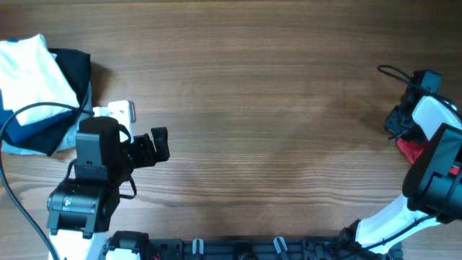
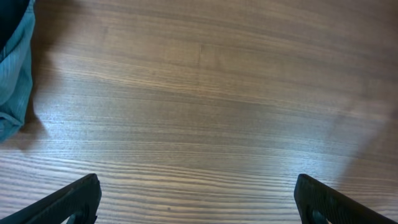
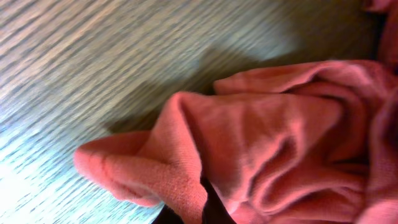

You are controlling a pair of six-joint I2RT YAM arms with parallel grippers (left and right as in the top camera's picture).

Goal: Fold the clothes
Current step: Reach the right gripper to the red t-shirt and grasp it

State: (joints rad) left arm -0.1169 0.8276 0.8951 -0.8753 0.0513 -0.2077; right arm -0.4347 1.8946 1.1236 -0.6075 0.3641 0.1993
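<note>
At the far left of the table (image 1: 253, 108) lies a heap of folded garments: a white one (image 1: 29, 65) on top, a black one (image 1: 72, 65) beside it and a blue one (image 1: 36, 133) beneath. The blue cloth's edge also shows in the upper left corner of the left wrist view (image 2: 15, 68). Just right of the heap, the left gripper (image 1: 160, 144) points across the bare wood. Its fingers (image 2: 68, 202) are spread wide, one at each lower corner of the wrist view, with only wood grain between them and nothing touched. The middle of the table is plain wood. At the far right edge the right gripper (image 1: 401, 121) reaches down beside the shirt (image 1: 411, 149), of which the overhead view shows only a small red scrap, the arm hiding the rest. In the right wrist view the shirt (image 3: 280, 143) is crumpled and fills the right and lower part of the frame, with its folded edge resting on the wood. The right gripper (image 3: 205, 208) has its dark fingers (image 3: 214, 205) pressed together on a fold at that edge, and red cloth bunches on both sides of them.
</note>
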